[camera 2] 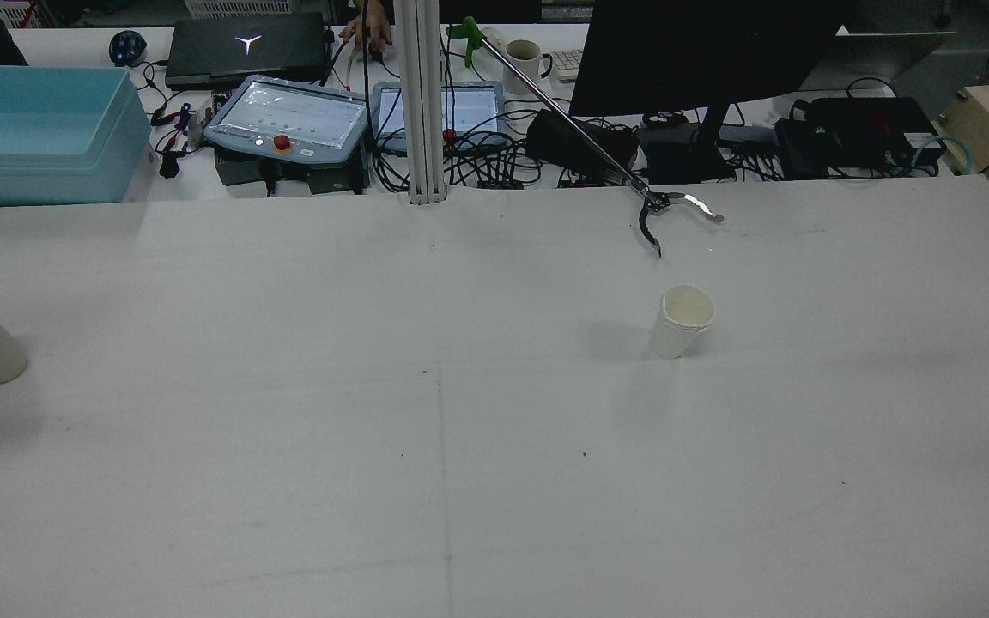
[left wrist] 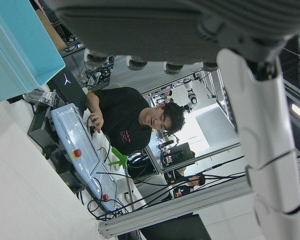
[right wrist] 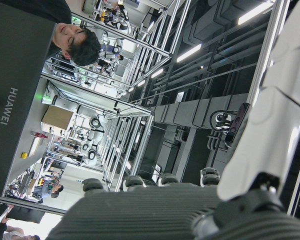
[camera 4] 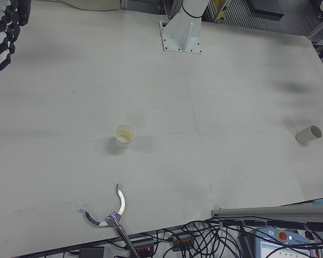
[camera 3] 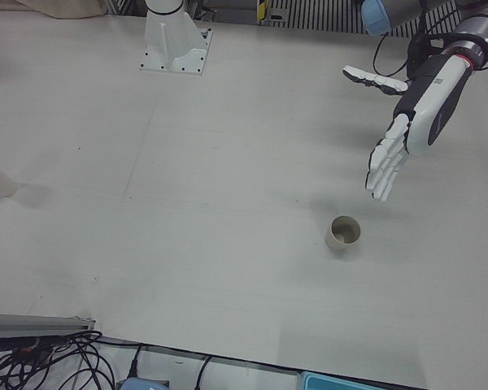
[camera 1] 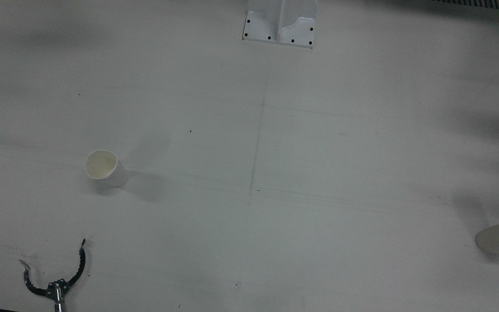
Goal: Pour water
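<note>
Cups first, since that's what you're pouring with: your left hand [camera 3: 407, 134] is up at the upper right of the left-front view, fingers spread and stretched out, holding nothing, hanging above the table [camera 3: 228, 162] with the palm side facing down toward the empty cup [camera 3: 343, 232] that stands just below and to the left of it in that frame, clearly apart from it. That same cup shows at the far left edge of the rear view and at the lower right edge of the front view, where it looks tilted only because of the camera angle. Your right hand [camera 4: 5, 32] is barely in frame, just the dark fingertips poking in at the top left corner of the right-front view, fingers apart, nothing in them. The second cup [camera 1: 104, 167] stands upright left of centre in the front view, pale inside; can't tell if there's any liquid in it. Below it, near the bottom left of that view, the open claw of a grabber tool [camera 1: 56, 277] rests on the table, well apart from the cup. At the top centre of the front view you've got the white pedestal base [camera 1: 280, 26] bolted down. A person in a black shirt [left wrist: 127, 122] is visible in the left hand view behind the teach pendants.
</note>
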You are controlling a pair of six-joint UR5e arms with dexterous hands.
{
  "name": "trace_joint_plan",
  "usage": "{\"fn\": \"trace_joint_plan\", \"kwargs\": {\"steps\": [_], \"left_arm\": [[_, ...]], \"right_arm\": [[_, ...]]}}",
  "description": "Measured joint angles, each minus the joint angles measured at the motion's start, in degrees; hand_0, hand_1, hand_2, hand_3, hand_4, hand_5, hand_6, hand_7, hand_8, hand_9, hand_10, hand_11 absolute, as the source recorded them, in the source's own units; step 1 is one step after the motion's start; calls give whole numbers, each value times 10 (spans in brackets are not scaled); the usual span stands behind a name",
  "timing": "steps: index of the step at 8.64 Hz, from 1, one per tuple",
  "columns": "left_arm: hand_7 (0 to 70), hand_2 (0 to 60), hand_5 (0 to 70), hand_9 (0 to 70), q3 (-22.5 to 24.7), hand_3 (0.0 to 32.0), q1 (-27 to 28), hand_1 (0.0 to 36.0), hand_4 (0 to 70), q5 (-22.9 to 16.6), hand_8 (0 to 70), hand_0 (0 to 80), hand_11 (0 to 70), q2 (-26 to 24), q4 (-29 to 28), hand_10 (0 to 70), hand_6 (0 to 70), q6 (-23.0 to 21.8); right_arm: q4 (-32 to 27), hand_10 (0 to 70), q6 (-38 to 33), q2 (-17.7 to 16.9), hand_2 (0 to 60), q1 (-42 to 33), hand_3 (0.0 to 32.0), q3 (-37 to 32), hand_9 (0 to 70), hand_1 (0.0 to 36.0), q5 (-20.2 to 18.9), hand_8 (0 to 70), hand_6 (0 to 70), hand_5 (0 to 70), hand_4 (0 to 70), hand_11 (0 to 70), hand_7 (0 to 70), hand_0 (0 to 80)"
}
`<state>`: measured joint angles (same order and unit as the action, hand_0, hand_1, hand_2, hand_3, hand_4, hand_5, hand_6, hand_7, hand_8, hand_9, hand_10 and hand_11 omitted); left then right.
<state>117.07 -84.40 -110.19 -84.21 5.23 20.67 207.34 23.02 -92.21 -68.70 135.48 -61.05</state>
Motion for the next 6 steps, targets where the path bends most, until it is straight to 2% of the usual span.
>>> {"fn": "trace_joint_plan", "kwargs": {"steps": [1,2,4,5,6], "left_arm": [[30,0,58,0,4,96,0,152,0,-1,0,486,0,1,0,0,0,0],[32,0,67,0,8,92,2,131,0,-1,0,473,0,1,0,0,0,2],[48,0,92,0,10,80,4,125,0,0,0,469,0,-12,6,0,1,8],[46,0,62,0,7,102,4,124,0,3,0,466,0,-26,11,0,0,18],[24,0,38,0,3,100,3,122,0,11,0,466,0,-32,12,0,0,35]], "right_arm": [[0,0,0,0,52,1,110,0,0,155,0,0,0,102,0,0,0,474],[0,0,-1,0,41,1,82,0,0,147,-1,0,0,102,0,0,0,468],[-1,0,-1,-1,38,-2,72,4,0,149,-11,0,0,90,0,0,0,469],[-2,0,3,-1,34,-1,72,2,0,144,-20,0,0,70,0,0,0,466],[-5,0,14,2,37,1,62,-8,0,139,-26,0,0,51,0,0,0,460]]}}
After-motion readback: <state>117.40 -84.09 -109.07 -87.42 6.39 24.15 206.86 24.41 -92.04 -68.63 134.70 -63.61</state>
